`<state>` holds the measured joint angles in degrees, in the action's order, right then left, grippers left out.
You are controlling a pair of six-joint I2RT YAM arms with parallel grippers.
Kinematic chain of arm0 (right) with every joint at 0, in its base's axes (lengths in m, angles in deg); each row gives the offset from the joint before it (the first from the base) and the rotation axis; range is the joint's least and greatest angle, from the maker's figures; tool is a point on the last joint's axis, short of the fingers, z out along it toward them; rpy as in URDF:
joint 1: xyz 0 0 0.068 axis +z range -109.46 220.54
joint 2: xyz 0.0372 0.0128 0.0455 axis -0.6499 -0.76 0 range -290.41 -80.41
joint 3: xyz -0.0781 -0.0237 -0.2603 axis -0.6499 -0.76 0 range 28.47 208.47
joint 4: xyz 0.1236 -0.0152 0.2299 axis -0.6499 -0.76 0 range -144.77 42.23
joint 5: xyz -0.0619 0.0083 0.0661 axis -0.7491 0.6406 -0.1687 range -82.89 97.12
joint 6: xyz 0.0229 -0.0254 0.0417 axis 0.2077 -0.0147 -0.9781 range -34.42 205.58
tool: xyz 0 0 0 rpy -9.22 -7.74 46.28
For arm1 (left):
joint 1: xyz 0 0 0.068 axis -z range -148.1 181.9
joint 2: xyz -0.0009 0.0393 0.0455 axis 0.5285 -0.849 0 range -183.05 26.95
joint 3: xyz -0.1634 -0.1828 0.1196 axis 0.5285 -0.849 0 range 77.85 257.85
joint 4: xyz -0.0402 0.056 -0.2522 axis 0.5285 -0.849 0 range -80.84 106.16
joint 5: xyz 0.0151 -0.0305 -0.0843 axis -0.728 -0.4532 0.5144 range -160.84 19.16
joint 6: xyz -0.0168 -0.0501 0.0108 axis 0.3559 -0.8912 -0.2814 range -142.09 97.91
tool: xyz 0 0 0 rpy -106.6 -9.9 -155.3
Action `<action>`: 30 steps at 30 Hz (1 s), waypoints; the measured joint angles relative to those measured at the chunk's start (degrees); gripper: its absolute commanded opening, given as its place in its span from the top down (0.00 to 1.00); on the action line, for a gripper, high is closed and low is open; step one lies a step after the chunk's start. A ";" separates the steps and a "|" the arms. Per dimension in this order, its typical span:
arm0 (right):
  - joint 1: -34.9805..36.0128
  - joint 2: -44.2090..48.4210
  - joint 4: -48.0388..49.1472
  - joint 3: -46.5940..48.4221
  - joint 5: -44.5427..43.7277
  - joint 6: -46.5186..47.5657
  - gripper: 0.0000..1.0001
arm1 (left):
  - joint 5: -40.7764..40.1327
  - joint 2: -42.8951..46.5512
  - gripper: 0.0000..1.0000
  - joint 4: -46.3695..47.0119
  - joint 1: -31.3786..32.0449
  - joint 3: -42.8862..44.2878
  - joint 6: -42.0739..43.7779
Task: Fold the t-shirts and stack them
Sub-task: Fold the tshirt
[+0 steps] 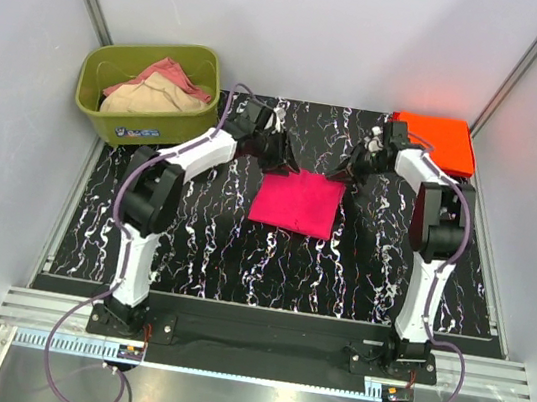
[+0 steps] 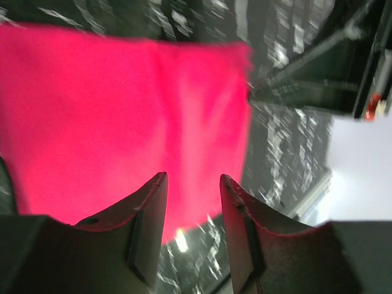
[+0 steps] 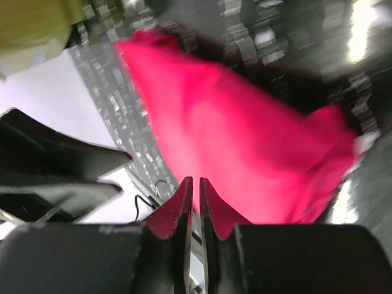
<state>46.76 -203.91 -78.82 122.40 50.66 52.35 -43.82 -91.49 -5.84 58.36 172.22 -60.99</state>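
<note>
Viewing from above, we find the pink t-shirt (image 1: pixel 297 202) folded to a near-square panel at the middle of the marbled surface (image 1: pixel 212 243). Its slightly longer axis runs left to right, a little skewed. The left end effector (image 1: pixel 280 154) sits at the panel's far left corner and the right end effector (image 1: pixel 346 169) at its far right corner; whether either touches the cloth we cannot tell. On the left wrist, the fingers (image 2: pixel 147 208) stand moderately apart over pink cloth. On the right wrist, the jaws are pressed almost together with nothing visible between them. The orange-red t-shirt (image 1: pixel 437 140) lies folded at the surface's far right corner.
</note>
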 measured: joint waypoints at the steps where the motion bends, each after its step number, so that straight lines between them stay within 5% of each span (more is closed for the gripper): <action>1: -0.28 -1.46 0.44 0.00 0.07 -0.15 0.86 | -0.46 -1.92 0.57 0.42 -0.46 0.72 -0.31; 10: -4.33 -6.99 2.36 -0.09 0.07 -0.50 0.87 | -1.97 -12.94 0.58 1.81 -5.68 4.44 -3.58; 17: -8.00 -6.86 2.43 -2.84 -1.09 0.09 0.75 | -3.26 -12.61 0.55 2.05 -6.05 5.01 -1.53; 22: -8.09 -3.19 -2.08 -5.03 -3.39 1.99 0.63 | -3.34 -6.88 0.50 0.52 -5.51 -0.17 -0.11; 30: -7.82 15.47 -4.81 -13.44 -3.43 4.66 0.43 | -3.93 13.11 0.46 -0.59 -0.17 -8.59 0.79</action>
<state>38.93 -188.44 -83.63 108.96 47.23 57.01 -47.75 -78.37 -6.43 58.18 163.63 -60.20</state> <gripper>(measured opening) 0.506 0.512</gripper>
